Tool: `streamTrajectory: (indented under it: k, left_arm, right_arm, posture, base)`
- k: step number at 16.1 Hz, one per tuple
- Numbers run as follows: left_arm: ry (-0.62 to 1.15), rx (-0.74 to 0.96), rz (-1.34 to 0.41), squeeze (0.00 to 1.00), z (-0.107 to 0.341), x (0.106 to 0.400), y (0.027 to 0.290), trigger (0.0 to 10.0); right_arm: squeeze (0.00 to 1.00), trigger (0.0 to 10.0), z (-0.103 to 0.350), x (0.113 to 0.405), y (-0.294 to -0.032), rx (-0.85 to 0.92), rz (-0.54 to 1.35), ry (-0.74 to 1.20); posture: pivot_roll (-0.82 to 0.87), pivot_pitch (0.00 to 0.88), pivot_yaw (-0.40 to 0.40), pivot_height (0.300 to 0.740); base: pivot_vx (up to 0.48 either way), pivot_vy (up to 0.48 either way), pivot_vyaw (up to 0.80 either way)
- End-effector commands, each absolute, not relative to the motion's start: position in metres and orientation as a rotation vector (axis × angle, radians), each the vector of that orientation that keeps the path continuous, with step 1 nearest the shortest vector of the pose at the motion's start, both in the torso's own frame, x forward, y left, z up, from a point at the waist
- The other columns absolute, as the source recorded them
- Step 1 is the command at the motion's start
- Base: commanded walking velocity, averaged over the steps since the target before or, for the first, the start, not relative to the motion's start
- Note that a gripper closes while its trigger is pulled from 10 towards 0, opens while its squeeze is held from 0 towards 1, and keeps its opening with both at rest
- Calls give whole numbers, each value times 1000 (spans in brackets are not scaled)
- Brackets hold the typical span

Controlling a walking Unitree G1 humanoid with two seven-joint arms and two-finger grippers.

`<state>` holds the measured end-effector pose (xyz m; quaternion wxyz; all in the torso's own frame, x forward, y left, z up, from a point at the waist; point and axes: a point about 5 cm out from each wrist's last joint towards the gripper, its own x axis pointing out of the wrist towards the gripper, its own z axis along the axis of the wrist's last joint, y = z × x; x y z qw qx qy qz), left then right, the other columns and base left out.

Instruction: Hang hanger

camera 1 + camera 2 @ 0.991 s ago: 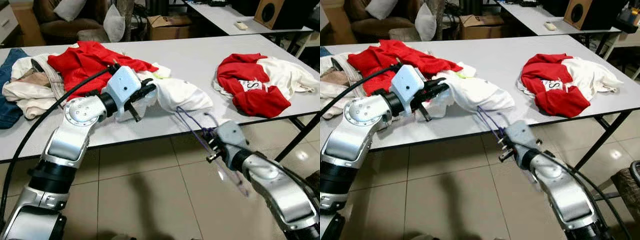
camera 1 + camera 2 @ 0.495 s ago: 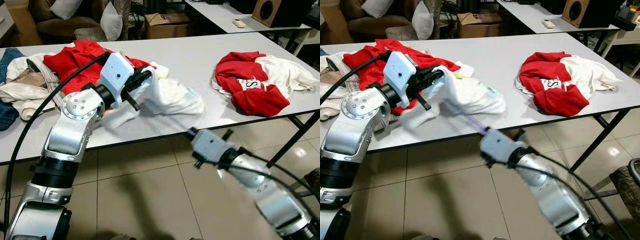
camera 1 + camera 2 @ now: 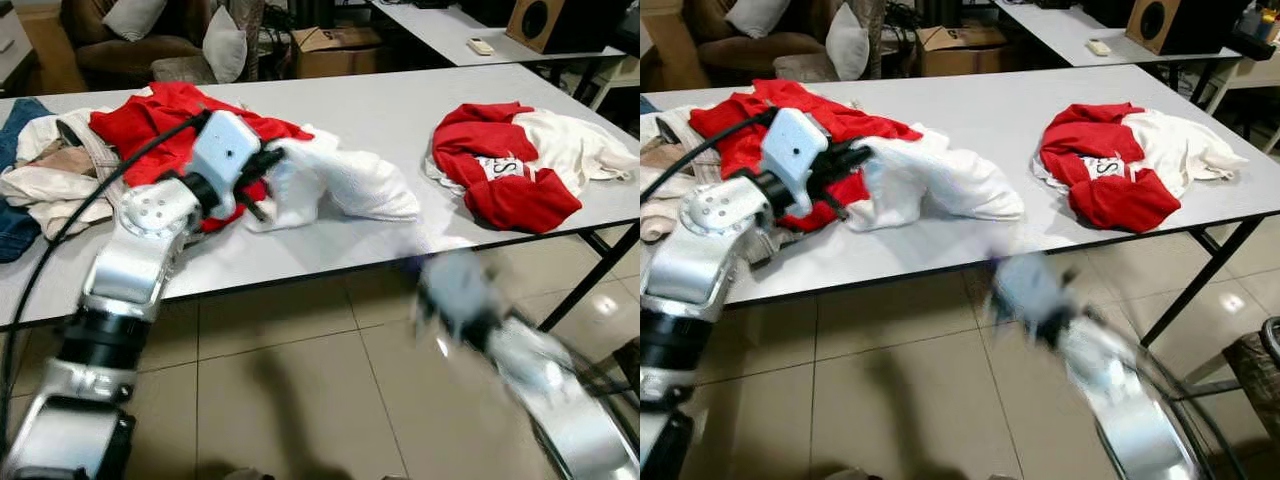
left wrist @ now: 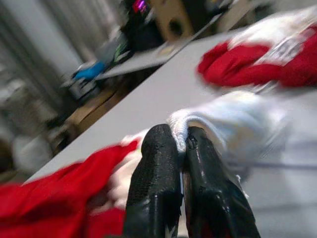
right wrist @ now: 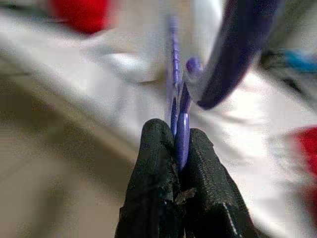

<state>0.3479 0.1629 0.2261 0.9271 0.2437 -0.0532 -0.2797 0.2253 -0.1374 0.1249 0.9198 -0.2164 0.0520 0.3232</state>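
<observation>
Purple hanger pinched between the black fingers of the right gripper, seen in the right wrist view; held off the near edge of the table, high over the tiled floor. Right arm blurred in the head views, so hanger hard to make out there. White shirt on the table, its hem clamped by the left gripper, fingers pressed tight on a fold of the cloth. Red garment just behind and partly under the shirt; second red and white shirt well apart, toward the right end. Pile of clothes at the left end.

Judged progress: early to middle. Both pieces gripped, but hanger apart from the shirt, not inside its neck. Left to do: thread hanger in, then hang it somewhere; no rail visible.
</observation>
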Motion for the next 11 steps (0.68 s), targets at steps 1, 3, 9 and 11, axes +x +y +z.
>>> streamTrajectory:
  k: [1,3,9,11]
  left_arm:
    - [-127,523,-550,0,232,351,163,0]
    - [-127,543,-599,0,230,350,159,0]
    - [-154,542,-672,0,233,346,148,0]
    - [-187,522,-707,0,242,345,140,0]
  right_arm:
    - [0,10000,128,220,-131,-402,743,97]
    - [0,10000,133,224,-146,-327,632,83]
    - [0,10000,144,232,-156,-277,664,74]
    - [0,10000,146,235,-148,-274,690,54]
  posture:
    - [-156,0,32,740]
    - [-165,0,41,740]
    - [-139,0,17,740]
    - [-131,0,14,740]
  base:
    - [0,0,0]
    - [0,0,0]
    - [0,0,0]
    - [0,0,0]
